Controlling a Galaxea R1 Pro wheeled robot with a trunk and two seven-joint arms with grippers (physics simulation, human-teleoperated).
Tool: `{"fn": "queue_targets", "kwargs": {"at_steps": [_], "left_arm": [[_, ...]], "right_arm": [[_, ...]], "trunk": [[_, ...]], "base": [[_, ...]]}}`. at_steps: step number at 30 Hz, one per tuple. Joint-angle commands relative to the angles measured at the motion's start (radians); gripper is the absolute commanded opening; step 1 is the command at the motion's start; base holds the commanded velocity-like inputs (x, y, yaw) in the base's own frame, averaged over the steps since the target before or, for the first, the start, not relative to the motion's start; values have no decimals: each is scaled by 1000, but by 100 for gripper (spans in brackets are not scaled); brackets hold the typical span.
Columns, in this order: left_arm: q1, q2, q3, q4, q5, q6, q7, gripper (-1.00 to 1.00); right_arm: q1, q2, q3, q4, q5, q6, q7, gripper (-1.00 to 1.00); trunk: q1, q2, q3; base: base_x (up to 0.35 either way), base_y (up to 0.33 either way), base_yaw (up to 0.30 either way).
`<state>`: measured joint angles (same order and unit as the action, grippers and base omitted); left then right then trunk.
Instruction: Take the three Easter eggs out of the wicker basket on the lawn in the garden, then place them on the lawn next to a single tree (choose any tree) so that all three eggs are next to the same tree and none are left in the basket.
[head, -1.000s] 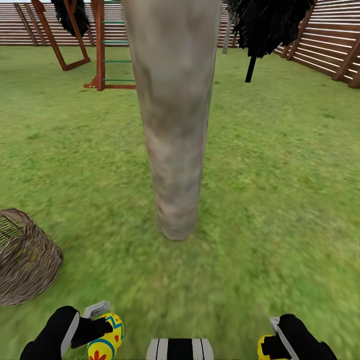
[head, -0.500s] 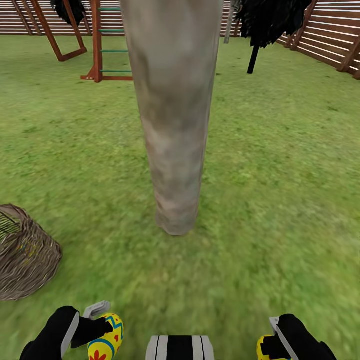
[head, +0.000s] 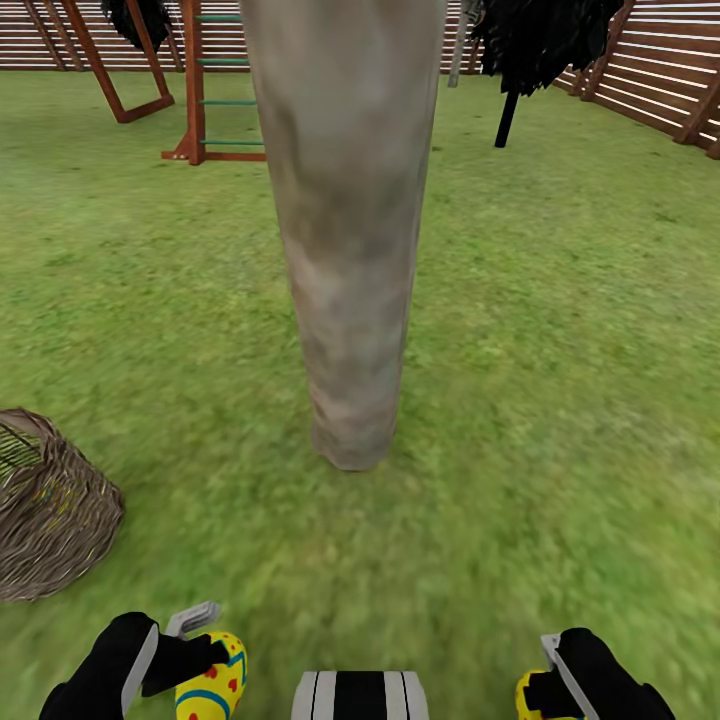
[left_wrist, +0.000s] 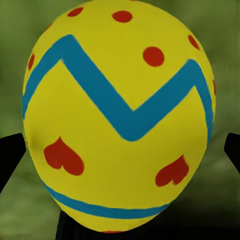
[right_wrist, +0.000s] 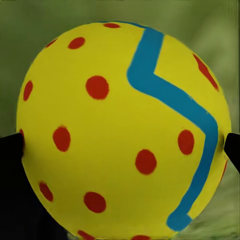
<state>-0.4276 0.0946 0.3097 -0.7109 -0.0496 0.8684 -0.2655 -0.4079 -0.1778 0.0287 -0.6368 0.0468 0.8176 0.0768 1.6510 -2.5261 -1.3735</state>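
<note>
Left claw (head: 205, 655) pinching a yellow egg (head: 212, 688), low over the lawn (head: 560, 350). Right claw (head: 540, 685) pinching a second egg (head: 532, 697), likewise over grass. Tree trunk (head: 345, 250) straight ahead, between both claws and well beyond. Wicker basket (head: 50, 510) on the grass to the left, near the left claw.

Two yellow Easter eggs with blue zigzags (head: 212, 684) (head: 532, 694), one brown wicker basket (head: 55, 510), one thick grey-brown tree trunk (head: 345, 250), one small black tree (head: 535, 45).

Brown slatted fence (head: 660, 70), wooden playset (head: 195, 90), small black tree (head: 540, 40), even daylight
</note>
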Motion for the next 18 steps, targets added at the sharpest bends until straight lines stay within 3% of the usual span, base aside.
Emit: {"fn": "queue_targets", "kwargs": {"at_steps": [1,9,12,18], "left_arm": [[0,0,3,-1,-6,4,-6,100],[0,0,3,-1,-5,4,-5,100],[0,0,3,-1,-5,4,-3,100],[0,-1,3,-1,-6,4,-3,100]], "right_arm": [[0,-2,2,-2,5,5,6,100],[0,-1,3,-1,5,6,6,100],[0,0,3,-1,5,6,6,100],[0,1,3,0,5,6,6,100]], "trunk": [[0,0,-1],[0,0,-1],[-2,0,11],[-4,2,34]], "base": [[0,0,0],[0,0,0],[0,0,0],[-270,0,0]]}}
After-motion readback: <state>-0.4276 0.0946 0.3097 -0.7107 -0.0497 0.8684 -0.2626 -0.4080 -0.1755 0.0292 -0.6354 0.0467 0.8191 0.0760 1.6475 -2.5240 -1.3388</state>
